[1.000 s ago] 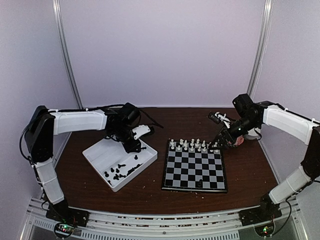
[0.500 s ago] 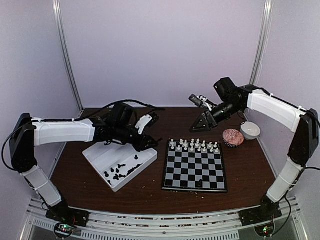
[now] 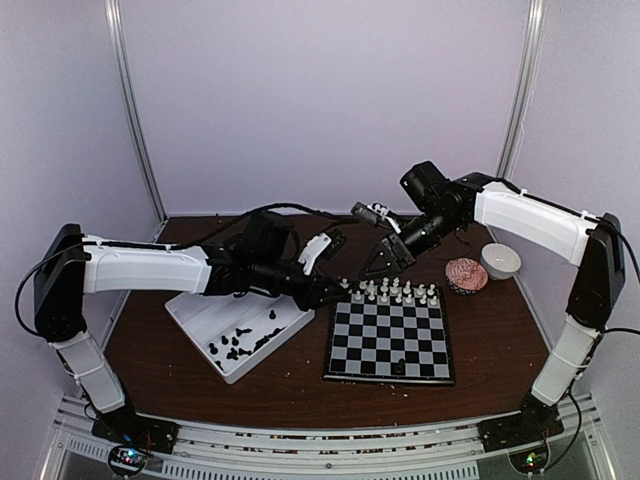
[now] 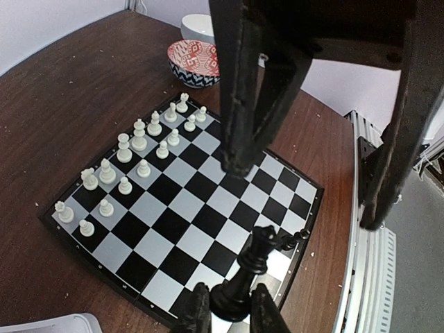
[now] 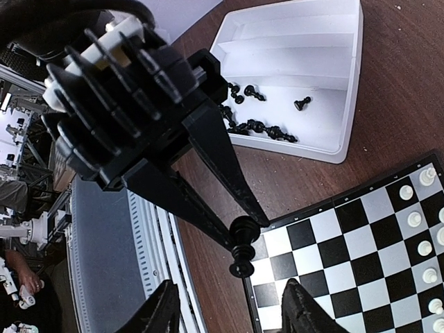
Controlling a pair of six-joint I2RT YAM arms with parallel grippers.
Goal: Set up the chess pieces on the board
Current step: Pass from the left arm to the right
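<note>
My left gripper (image 3: 338, 291) is shut on a tall black chess piece (image 4: 248, 276), gripped at its base between the fingertips (image 4: 199, 310). It hangs above the board (image 3: 390, 352) near the far left corner. My right gripper (image 3: 383, 262) hovers just beyond it, open, pointing at the piece. In the right wrist view the held piece (image 5: 242, 251) sits ahead of the spread fingers (image 5: 161, 312), with nothing between them. More black pieces (image 3: 240, 344) lie in the white tray (image 3: 205, 312). White pieces (image 3: 390, 291) stand on the board's two far rows.
A red patterned bowl (image 3: 465, 274) and a white bowl (image 3: 500, 261) stand right of the board's far corner. The tray lies left of the board, under the left forearm. The two grippers are close together above the board's far left corner.
The left arm swung right from the tray to the board's far left corner with the piece. The right arm rose from the far right corner, moved left, and its jaws narrowed.
</note>
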